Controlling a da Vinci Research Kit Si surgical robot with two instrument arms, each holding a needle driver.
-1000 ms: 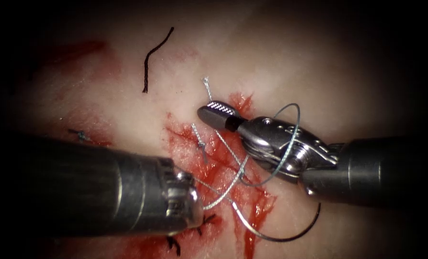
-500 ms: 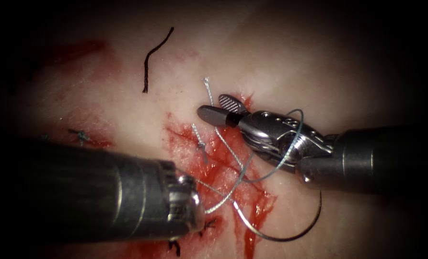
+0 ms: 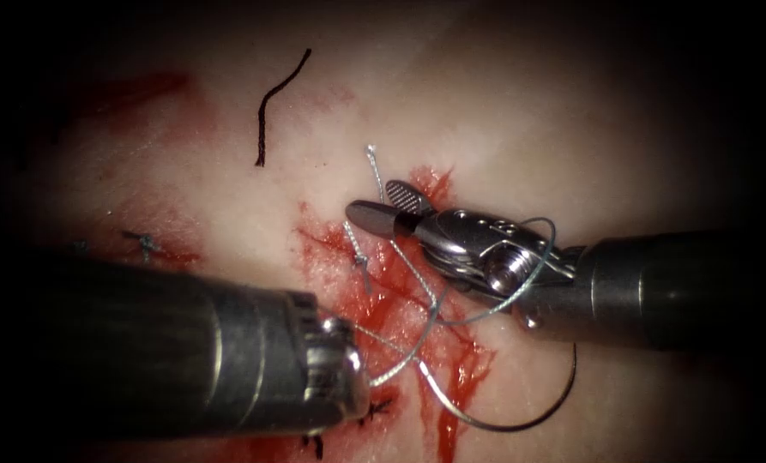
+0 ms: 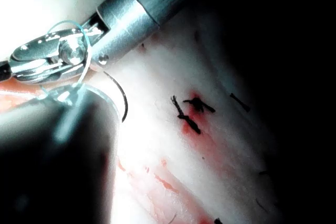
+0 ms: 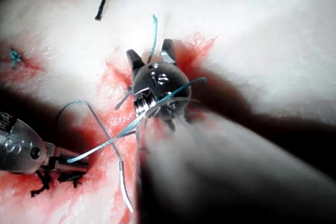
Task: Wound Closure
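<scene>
Reaching with parted, empty jaws, right tool [image 3: 381, 204] straddles thread tail [image 3: 372, 167] at wound's [image 3: 400, 300] twelve o'clock | left tool [image 5: 79, 165] grips thread [image 3: 391, 343] | needle [image 3: 520, 411] lies free at five o'clock | we advise closing squarely on the tail.

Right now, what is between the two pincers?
In the endoscope view, thread and red fluid on the cut lie between the left pincer and the open right pincer. The needle lies loose on the tissue.

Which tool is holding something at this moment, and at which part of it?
Left tool grips the thread partway along its length. Right tool, jaws open, holds nothing. The needle lies free on the tissue.
</scene>
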